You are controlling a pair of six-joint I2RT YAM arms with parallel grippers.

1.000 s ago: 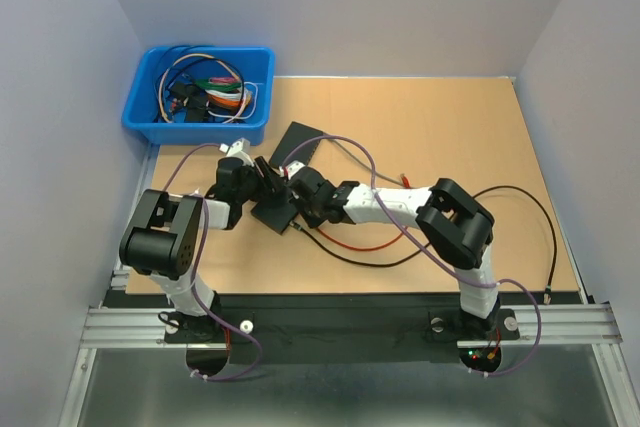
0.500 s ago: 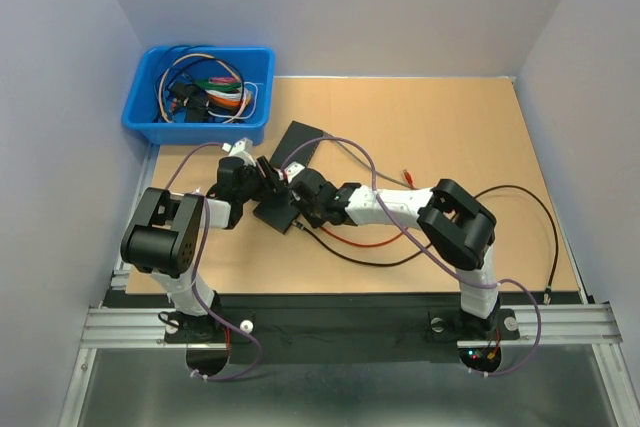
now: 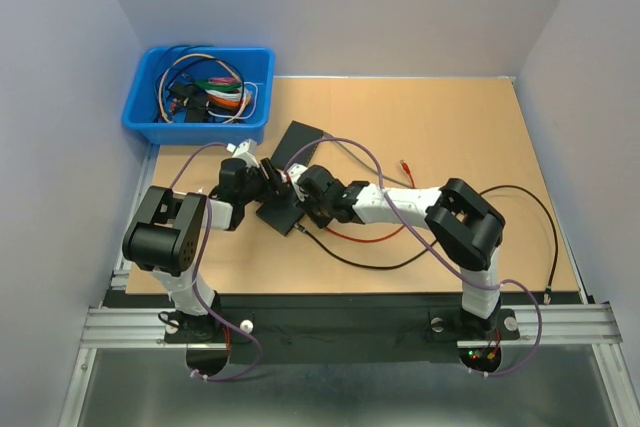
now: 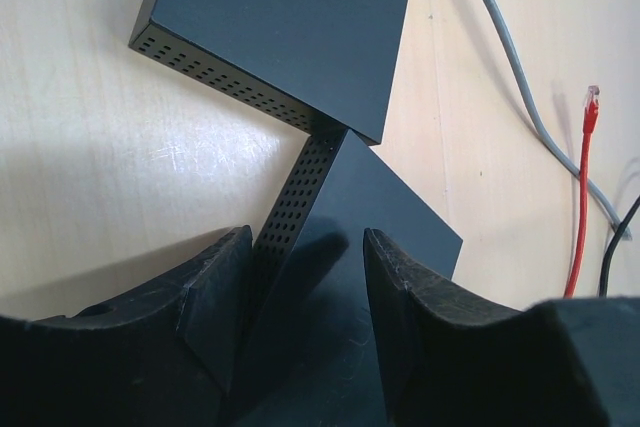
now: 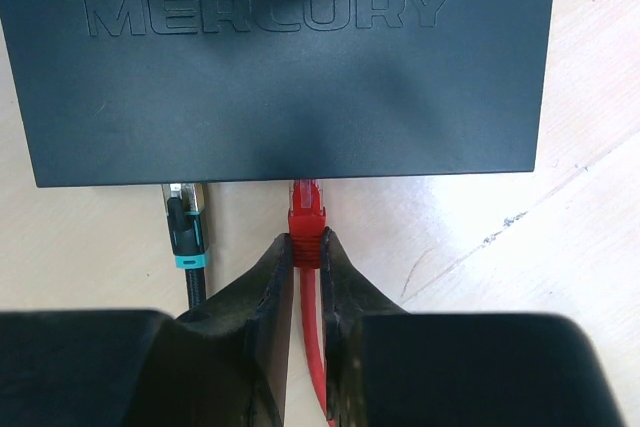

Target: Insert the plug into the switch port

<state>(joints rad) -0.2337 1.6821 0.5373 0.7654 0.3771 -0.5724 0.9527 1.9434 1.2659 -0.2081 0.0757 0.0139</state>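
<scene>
The left pincer [image 4: 305, 252] stands spread astride the switch [image 4: 395, 217], which lies left of centre on the bench [image 4: 90, 177], its far corner touching a second black box [image 4: 290, 17]. Whether the pads bear on the casing cannot be told. The casing is judged light and liable to slide under a push, so bracing is warranted. On its port face a black cable [image 5: 186, 232] is seated. Beside it the red plug [image 5: 306, 205] sits with its nose at a port mouth, depth unclear. The right pincer [image 5: 307, 244] pinches the boot just behind the plug. The plug is judged small and rigid, its latch fragile, its lead limp: hold the boot close and push straight.
</scene>
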